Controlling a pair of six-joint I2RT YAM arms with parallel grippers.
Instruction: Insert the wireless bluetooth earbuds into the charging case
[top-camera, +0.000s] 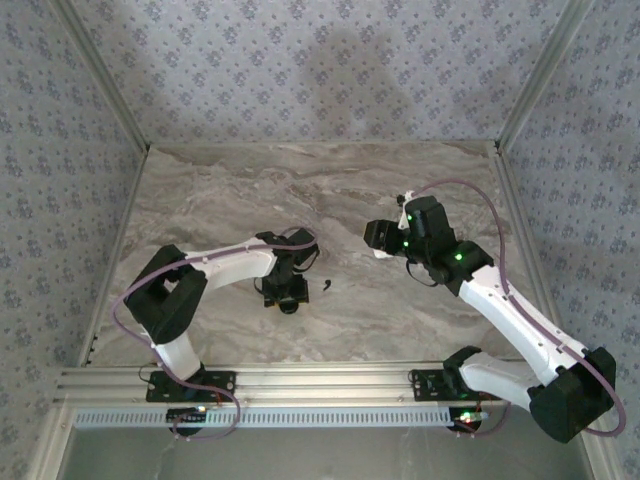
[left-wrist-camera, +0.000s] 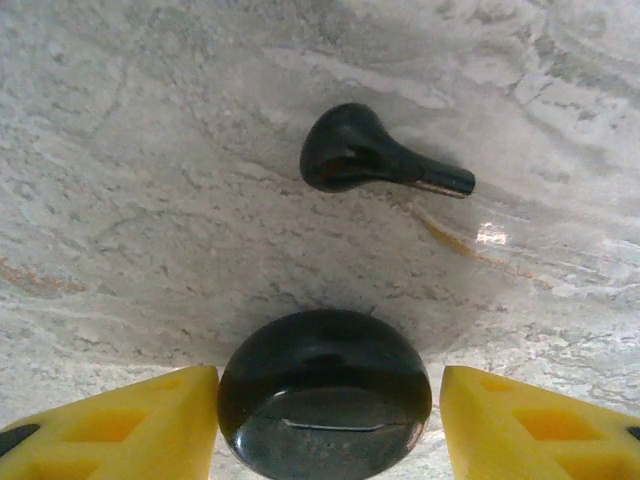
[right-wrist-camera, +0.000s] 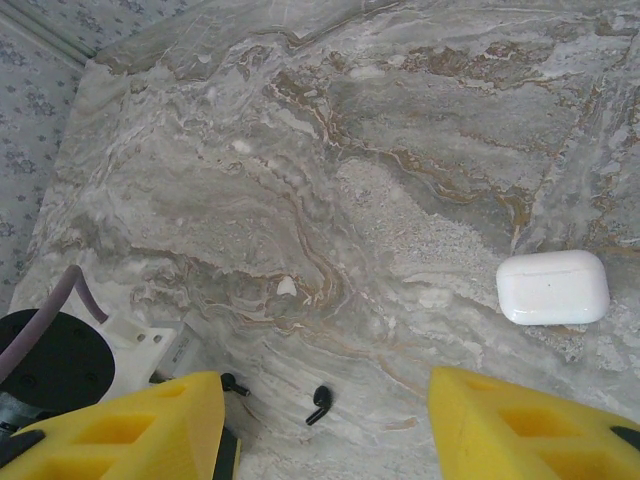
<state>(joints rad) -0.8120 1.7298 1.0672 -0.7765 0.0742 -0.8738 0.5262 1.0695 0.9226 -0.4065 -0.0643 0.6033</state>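
left jaws: flank black dome (left-wrist-camera: 325, 390), grip unclear | right jaws: released, empty | earbud (left-wrist-camera: 385, 160): flat on surface (left-wrist-camera: 150, 150), 12 o'clock of left jaws, stem toward 3 | white case (right-wrist-camera: 553, 287): shut, 2 o'clock of right jaws | tip: probably open case first; pinch earbud across stem

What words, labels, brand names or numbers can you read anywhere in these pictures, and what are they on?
There is no readable text anywhere.
The white charging case shows no lettering.
The black earbud bears no marking.
The wallpaper carries only a small floral pattern.
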